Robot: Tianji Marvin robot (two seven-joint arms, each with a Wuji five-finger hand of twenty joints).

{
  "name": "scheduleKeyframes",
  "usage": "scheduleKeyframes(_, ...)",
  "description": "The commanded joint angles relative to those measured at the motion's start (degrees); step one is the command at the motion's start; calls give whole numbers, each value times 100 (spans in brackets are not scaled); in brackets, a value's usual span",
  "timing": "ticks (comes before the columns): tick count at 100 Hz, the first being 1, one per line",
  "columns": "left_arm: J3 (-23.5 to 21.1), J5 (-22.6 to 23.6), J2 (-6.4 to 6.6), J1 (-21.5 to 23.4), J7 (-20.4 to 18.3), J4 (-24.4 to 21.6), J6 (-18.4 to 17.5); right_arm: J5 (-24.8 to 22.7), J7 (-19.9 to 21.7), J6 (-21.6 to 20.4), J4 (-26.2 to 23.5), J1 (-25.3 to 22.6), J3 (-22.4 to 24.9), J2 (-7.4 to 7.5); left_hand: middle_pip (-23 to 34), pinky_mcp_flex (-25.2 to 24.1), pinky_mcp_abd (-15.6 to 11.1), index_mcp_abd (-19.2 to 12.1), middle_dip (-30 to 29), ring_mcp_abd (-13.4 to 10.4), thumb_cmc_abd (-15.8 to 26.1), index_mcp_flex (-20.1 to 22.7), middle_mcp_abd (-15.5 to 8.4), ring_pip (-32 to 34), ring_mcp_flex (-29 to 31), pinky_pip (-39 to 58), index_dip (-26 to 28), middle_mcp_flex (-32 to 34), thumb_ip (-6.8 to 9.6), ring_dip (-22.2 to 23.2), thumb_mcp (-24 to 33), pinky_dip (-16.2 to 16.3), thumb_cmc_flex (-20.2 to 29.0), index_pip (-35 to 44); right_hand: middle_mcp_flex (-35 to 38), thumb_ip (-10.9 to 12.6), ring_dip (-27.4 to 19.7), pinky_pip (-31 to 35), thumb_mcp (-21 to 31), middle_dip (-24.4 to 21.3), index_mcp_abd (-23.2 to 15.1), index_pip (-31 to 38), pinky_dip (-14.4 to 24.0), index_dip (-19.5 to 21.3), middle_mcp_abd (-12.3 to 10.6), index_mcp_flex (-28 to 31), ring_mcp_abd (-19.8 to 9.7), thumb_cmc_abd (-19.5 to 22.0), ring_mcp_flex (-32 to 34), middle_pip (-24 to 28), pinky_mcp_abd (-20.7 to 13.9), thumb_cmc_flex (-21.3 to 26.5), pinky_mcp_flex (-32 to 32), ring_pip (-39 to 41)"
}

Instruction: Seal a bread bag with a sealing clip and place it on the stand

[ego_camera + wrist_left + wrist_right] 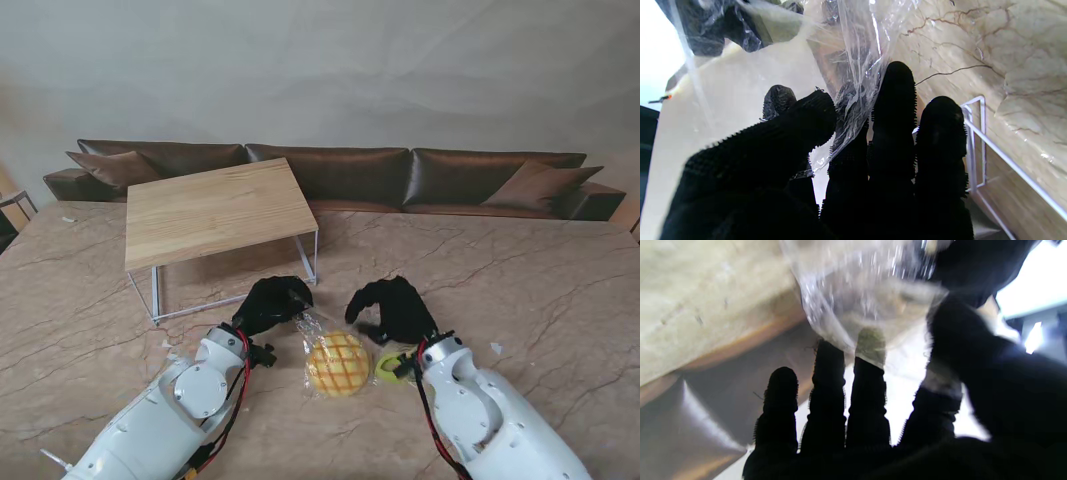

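Near the table's front edge, roughly midway along it, you have the bread bag (pixel 335 360) lying on the marble table (pixel 520 270), with the round yellow bun inside it and its clear neck drawn up toward the left hand (pixel 272 303). From the stand view that black-gloved hand sits closed over the neck of the bag, but you cannot see the grip itself there; the left wrist view fills that in, showing the clear film of the bread bag (pixel 853 66) pinched between the thumb and the fingers (pixel 895 110) of the left hand (pixel 846 160). Your right hand (pixel 392 308) hovers just right of the bag with its fingers curled downward; in the stand view it seems to hold nothing, and the blurred right wrist view shows the right hand (pixel 867 413) with fingers (pixel 826 380) spread and the crinkled bread bag (pixel 867 290) just past their tips, though you cannot tell whether they touch it. Only the stand view shows the yellow-green sealing clip (pixel 390 367), lying on the table by the right wrist, just right of the bun. Farther from you, toward the table's left side, stands the wooden-topped stand (pixel 215 210) on white wire legs; the left wrist view catches only a white leg of the stand (pixel 977 140).
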Motion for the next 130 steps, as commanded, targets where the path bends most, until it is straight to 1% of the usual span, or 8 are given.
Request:
scheduleKeyframes(1,19,119,-38,50,147,30,-83,-15,87,-106,-192,-246,97,232,-36,106,-176,-21,122,-226,-214,180,-108,-78,181,1,200,-18,117,-80,132,-121,234,160,-723,-123,-506,-375,-396,-553,276,-364,-24,248,49,-286,-226,23,-623,-462,-176,-925,-369,-595)
scheduleKeyframes(9,40,405,-42,54,349,69,-169,202,318,-125,-428,-430,258,246,-17,109,-188,-15,174,-234,-209,176,-156,-102,183,-6,270,-30,112,-101,141,-150,229,160,-1140,966,-1358,-625,-897,-1134,771,-1228,104,1432,172,-266,-120,781,-902,-743,-164,-1710,-521,-1344)
scheduleKeyframes(33,94,998,-75,105,867,148,-378,1147,160,672,-777,-500,243,61,15,99,-232,-21,331,-281,-196,128,-252,-144,165,-41,531,-77,93,-149,172,-213,230,186,-1482,1180,-2347,-730,-1774,-1626,1912,-2476,43,1159,387,-1836,100,1802,-165,-920,126,-1504,26,-2569)
scheduleKeyframes(53,74,1276,-73,176,1110,103,-460,1333,1279,564,-653,-245,334,283,10,98,-241,-37,385,-290,-200,122,-293,-151,163,-46,637,-85,82,-171,197,-233,213,166,-2886,774,-3209,-1357,-46,-1935,2478,-2687,-495,194,494,-3943,363,-702,-711,-1192,76,-1295,-229,-3499)
scheduleKeyframes(73,48,1382,-64,243,1188,11,-533,1107,1278,424,-89,154,-9,296,1,83,-261,-54,413,-301,-199,108,-330,-149,159,-53,702,-92,77,-178,201,-244,208,154,-2528,760,-3370,-1153,334,-1909,2313,-2351,-621,134,447,-3973,355,-1385,-149,-1135,139,-673,204,-3414)
scheduleKeyframes(112,-122,1595,10,531,1210,-372,-752,2383,299,-43,1347,1079,-874,-211,-22,43,-304,-81,437,-332,-183,77,-383,-149,147,-45,795,-96,68,-182,194,-245,183,114,658,1146,-2802,779,160,-1779,1006,-1260,-600,939,323,-982,294,-193,2691,-676,441,723,2150,-2260)
scheduleKeyframes(119,-151,1675,18,569,1262,-417,-773,2853,340,-272,1462,1130,-928,-292,-32,49,-314,-93,431,-345,-178,55,-385,-146,153,-31,791,-88,65,-182,190,-238,169,80,1563,378,-2563,1371,-41,-1844,782,-566,-682,-196,319,-345,318,-131,3233,-757,491,1310,2501,-1758)
scheduleKeyframes(130,-188,1823,45,603,1319,-475,-765,3096,144,-571,1638,1197,-1001,-412,-83,-11,-316,-15,369,-327,-113,-61,-360,-163,118,-44,639,-86,47,-187,137,-236,127,-75,2489,495,-2342,2159,-16,-1845,520,-1,-908,-733,272,761,401,311,3914,-467,457,1676,3232,-864)
